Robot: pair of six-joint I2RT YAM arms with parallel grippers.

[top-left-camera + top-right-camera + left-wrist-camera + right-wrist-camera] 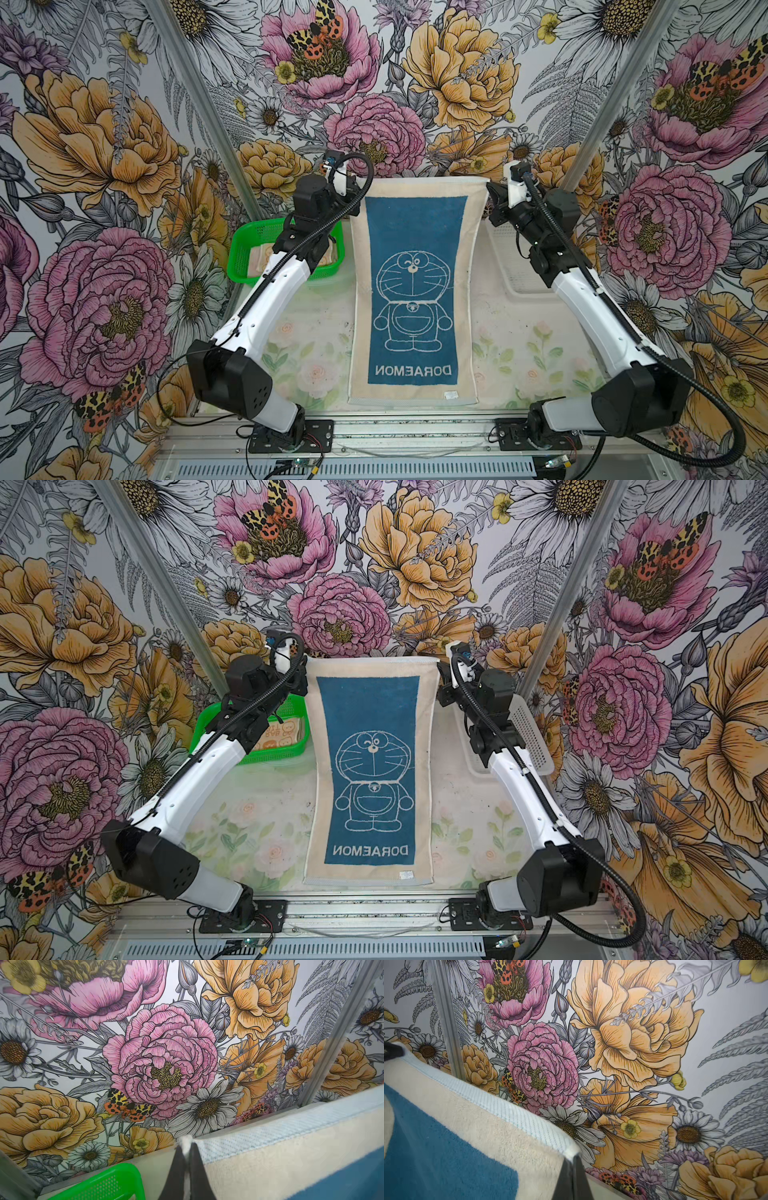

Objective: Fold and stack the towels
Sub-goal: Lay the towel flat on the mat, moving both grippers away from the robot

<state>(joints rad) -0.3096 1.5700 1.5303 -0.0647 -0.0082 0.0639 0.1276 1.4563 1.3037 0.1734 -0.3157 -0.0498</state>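
Observation:
The blue towel (415,266) (370,750) with a cream border and a Doraemon drawing hangs stretched between my two grippers, its near end lying flat by the table's front edge. My left gripper (361,189) (186,1145) is shut on its far left corner. On the far right corner my right gripper (490,191) (572,1157) is shut. The towel (270,1159) (467,1130) runs taut along its pale woven hem. An orange patterned towel (282,733) lies folded in the green basket (208,717), partly hidden by my left arm.
The green basket (245,237) (108,1180) stands at the back left under my left arm. A white perforated basket (532,733) sits at the back right beneath my right arm. Flowered walls close in the back and both sides. The table (299,332) has a pale floral cover.

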